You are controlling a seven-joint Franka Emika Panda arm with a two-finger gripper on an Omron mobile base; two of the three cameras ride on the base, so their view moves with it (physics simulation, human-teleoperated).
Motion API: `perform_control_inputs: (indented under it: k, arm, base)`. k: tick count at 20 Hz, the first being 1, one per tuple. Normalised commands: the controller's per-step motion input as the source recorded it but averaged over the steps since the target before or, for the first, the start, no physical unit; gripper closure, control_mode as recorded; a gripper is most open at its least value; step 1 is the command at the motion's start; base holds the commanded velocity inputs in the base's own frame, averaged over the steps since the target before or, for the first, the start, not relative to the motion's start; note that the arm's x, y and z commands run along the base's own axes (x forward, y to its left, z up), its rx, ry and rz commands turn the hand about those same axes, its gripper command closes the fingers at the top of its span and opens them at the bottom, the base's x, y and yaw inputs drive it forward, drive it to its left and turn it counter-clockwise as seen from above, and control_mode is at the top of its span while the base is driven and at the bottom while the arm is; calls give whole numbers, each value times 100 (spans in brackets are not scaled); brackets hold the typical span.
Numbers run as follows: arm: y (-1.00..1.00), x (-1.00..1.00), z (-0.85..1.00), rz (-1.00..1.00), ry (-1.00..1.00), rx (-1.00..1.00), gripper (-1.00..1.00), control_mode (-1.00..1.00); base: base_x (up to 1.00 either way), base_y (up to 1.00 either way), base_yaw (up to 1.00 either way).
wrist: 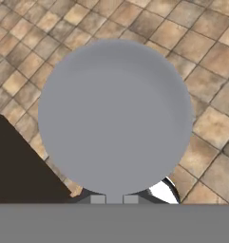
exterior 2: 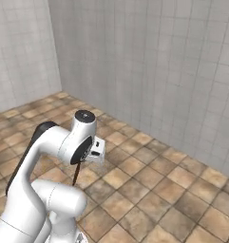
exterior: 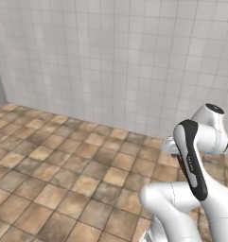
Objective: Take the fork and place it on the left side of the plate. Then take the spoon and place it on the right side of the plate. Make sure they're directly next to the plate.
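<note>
We see the small spoon with its round silvery-grey bowl (wrist: 115,116) right up against the hand camera, its bowl looming large over the brown tiled floor (wrist: 201,57). The jaws are pinched narrow on it, the spoon's base sitting right between the two light grey fingertips (wrist: 98,199). From the right base camera, its thin dark handle hangs below the white hand (exterior 2: 96,150), above the floor.

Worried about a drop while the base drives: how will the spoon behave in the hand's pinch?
The spoon looks rigid, so it likely won't flex. Its thin dark handle hangs below the hand, so it may pivot. The smooth round bowl probably slips easily.
</note>
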Motion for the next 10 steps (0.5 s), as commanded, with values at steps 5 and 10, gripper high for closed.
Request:
perform_control_inputs:
  k: [5, 10]
  arm:
    - [0, 0, 0, 0, 0, 0, 100, 100]
    - [0, 0, 0, 0, 0, 0, 100, 100]
  base:
    - [89, 6, 34]
    - [85, 4, 39]
